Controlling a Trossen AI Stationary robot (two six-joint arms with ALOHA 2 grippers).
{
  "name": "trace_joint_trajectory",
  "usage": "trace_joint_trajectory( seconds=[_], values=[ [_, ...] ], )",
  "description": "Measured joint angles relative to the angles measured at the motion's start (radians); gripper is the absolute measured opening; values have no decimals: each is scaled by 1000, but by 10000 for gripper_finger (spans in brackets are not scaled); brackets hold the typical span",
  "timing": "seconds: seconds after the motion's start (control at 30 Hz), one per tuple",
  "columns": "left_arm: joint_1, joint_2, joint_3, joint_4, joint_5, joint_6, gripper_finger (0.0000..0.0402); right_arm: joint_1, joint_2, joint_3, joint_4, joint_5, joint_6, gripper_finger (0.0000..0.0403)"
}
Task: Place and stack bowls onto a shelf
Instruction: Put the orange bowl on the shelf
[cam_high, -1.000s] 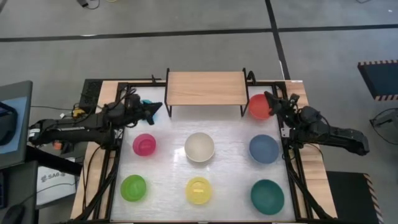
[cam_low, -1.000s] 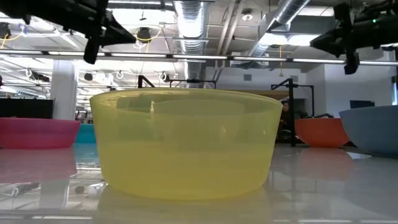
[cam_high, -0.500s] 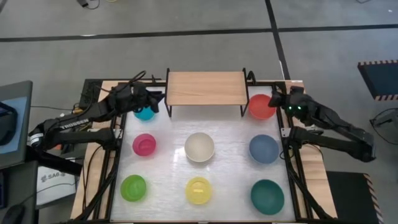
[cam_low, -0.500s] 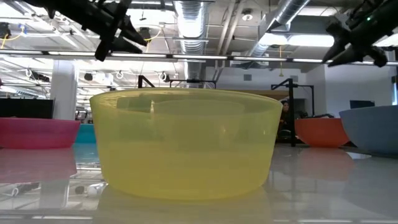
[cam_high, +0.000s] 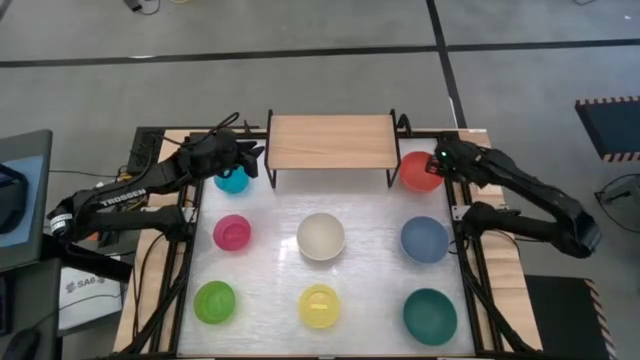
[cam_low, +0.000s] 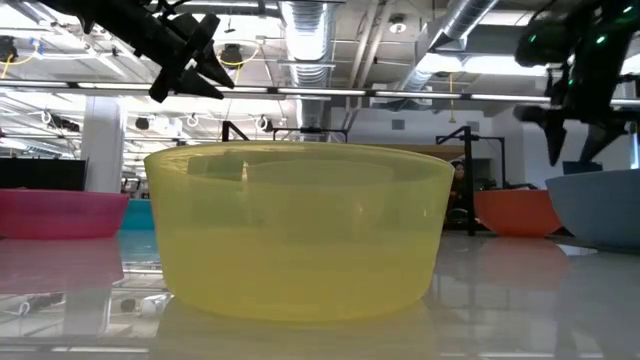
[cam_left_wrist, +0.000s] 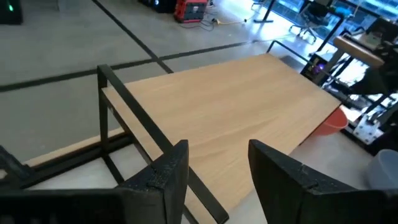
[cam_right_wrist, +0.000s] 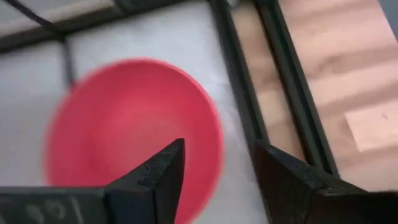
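Observation:
The shelf (cam_high: 330, 142) stands at the table's far middle; its wooden top fills the left wrist view (cam_left_wrist: 236, 106). My left gripper (cam_high: 254, 158) is open and empty above the cyan bowl (cam_high: 232, 181), beside the shelf's left end. My right gripper (cam_high: 440, 160) is open and empty, pointing down over the red bowl (cam_high: 420, 172), whose rim lies below its fingers (cam_right_wrist: 124, 130). The magenta (cam_high: 232, 232), white (cam_high: 321, 236), blue (cam_high: 424, 239), lime green (cam_high: 215, 302), yellow (cam_high: 319, 306) and teal (cam_high: 430, 314) bowls rest on the table.
The shelf's black legs (cam_left_wrist: 109, 118) stand between the cyan bowl and the wooden top. The table's black frame rails (cam_right_wrist: 249, 93) run close beside the red bowl. In the low view the yellow bowl (cam_low: 300, 230) fills the foreground.
My left gripper has gone toward the far edge, from beside the cyan bowl to the shelf's left end. My right arm has reached lower, and its gripper has tipped from level to pointing down over the red bowl. No bowl has moved.

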Motion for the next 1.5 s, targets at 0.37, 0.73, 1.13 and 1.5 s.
trace_joint_trajectory(
  seconds=[0.37, 0.73, 1.13, 1.5],
  values=[
    [-13, -2, 0, -47, 0, 19, 151, -167, 309, -2, 112, -141, -249, 172],
    [-69, -3, 0, -95, 0, -11, 151, -179, 381, -2, 128, -167, -266, 108],
    [-79, -3, 0, -174, 1, -33, 151, -179, 381, -2, 115, -191, -240, 157],
    [-93, -3, 0, -187, 1, -21, 151, -159, 381, -2, 109, -213, -217, 146]
  ],
)
